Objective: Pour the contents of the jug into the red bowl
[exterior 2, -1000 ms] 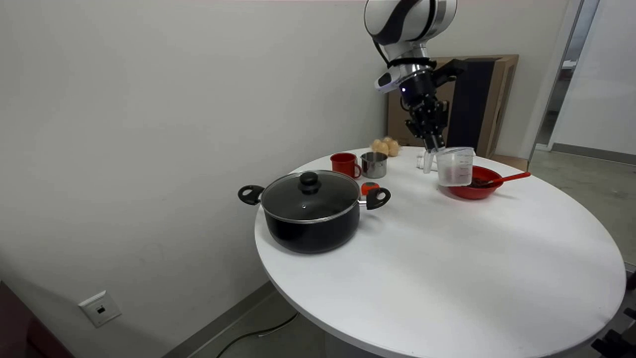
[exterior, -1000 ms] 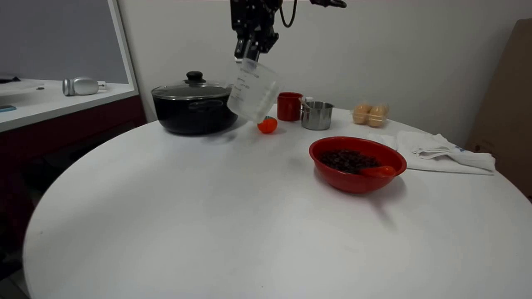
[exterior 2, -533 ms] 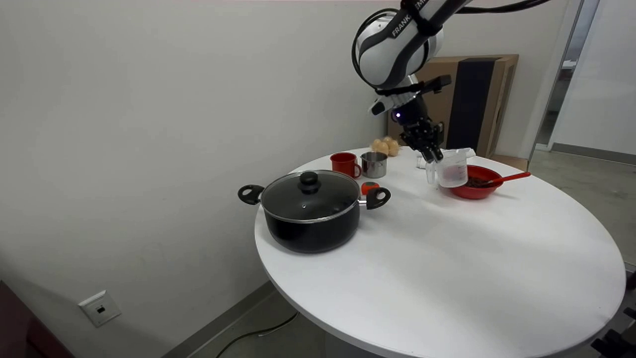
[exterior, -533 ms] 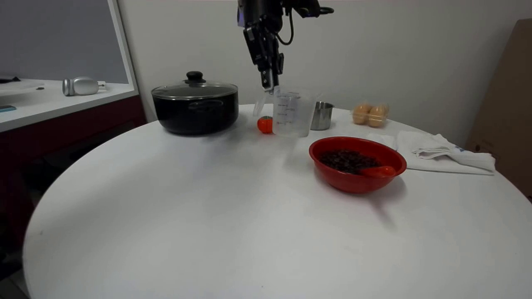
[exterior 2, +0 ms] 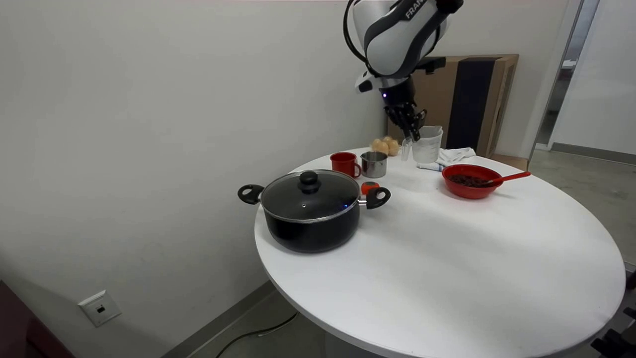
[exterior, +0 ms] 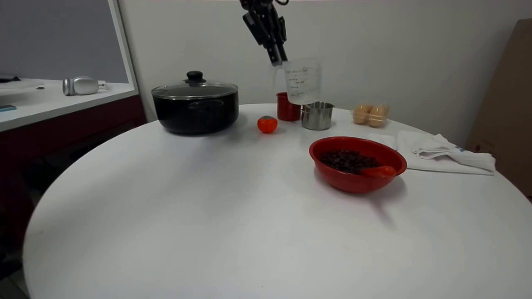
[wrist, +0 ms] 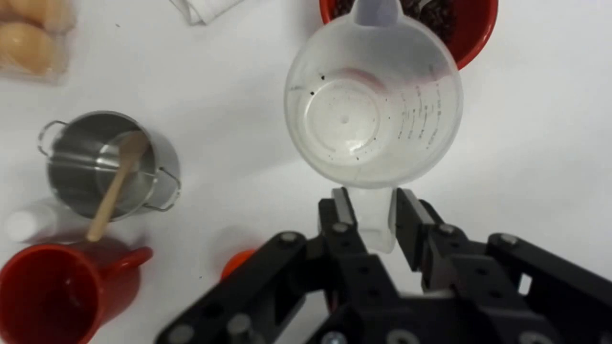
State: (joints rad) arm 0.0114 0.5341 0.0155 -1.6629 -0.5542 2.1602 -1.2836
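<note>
Hangs nearly upright in midair, with spout [wrist: 377, 11] toward twelve o'clock in the wrist view and dark specks [wrist: 322, 77] inside the clear jug [wrist: 373, 102]. Sits level at five o'clock from it in an exterior view, with dark bits [exterior: 345, 161] heaped in the red bowl [exterior: 353, 182].

Red bowl [wrist: 473, 28] and jug [wrist: 373, 110], cut by the wrist view's top edge
There, the jug covers part of the bowl and the dark contents [wrist: 442, 21]; specks [wrist: 322, 77] inside the jug are too small to identify. The pincer [wrist: 372, 200] hides part of the tomato [wrist: 236, 263], the eggs [wrist: 26, 48] are blurred and cropped, and a white item [wrist: 31, 222] is too blurred to name. The arm [exterior 2: 397, 44] is cut off in both exterior views.
</note>
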